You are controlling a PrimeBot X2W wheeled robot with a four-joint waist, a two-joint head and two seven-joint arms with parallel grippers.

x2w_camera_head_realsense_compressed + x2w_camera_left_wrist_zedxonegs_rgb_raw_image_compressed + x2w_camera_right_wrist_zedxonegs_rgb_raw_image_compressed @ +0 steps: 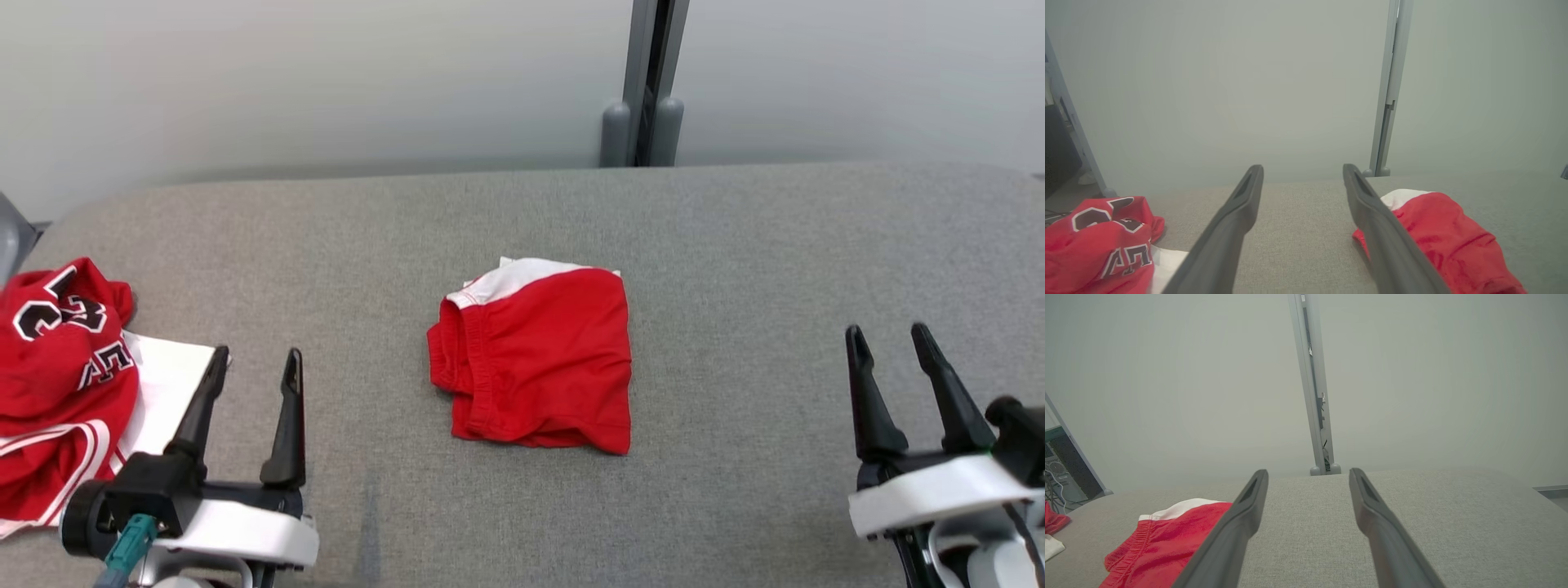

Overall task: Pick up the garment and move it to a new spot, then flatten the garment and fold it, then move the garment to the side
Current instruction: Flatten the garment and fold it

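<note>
Black-fingered, the left gripper [257, 353] and the right gripper [887, 330] both stand spread with nothing between their jaws. Just outside the left gripper lies a red jersey [57, 359] (lettered, crumpled). Farther ahead, between the two and apart from both, the folded red garment [539, 363] rests on grey upholstery [735, 245].

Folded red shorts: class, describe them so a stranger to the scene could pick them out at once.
Start at the wide grey fabric-covered table. Near its middle lie the folded red shorts. Unlike the crumpled red jersey at its left edge, they carry no lettering, only a white band on the far side.
</note>
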